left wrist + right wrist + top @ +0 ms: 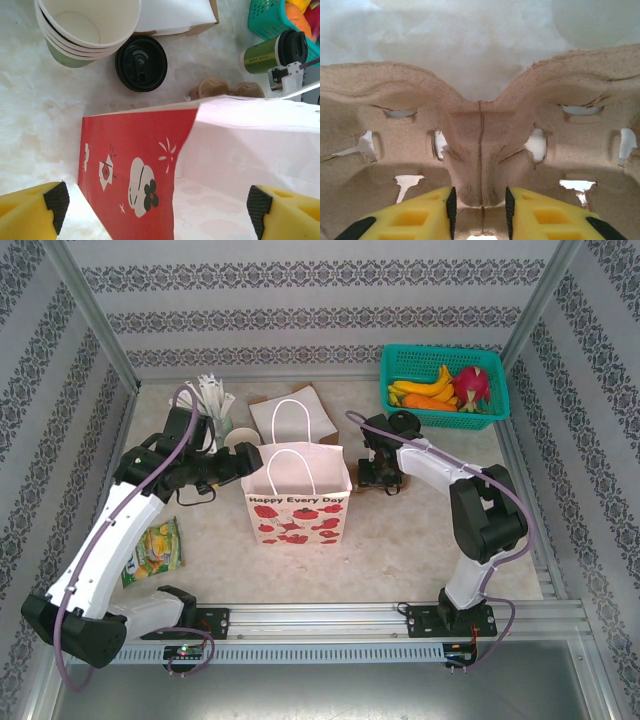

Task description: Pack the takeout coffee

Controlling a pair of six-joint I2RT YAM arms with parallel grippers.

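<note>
We find the paper bag [297,502] standing upright mid-table [400,555]. The left gripper [157,200] sits at the bag's left rim with its jaws wide apart, the rim between them and nothing clamped. The right gripper [480,212] is down on the pulp cup carrier [480,135] right of the bag, its jaws still part open around the carrier's central ridge. The takeout coffee [262,55], lid on, stands on the table beyond the carrier, just beside the teal basket [440,350], outside the bag. A loose black lid [141,62] lies beside the stacked cups [85,30].
</note>
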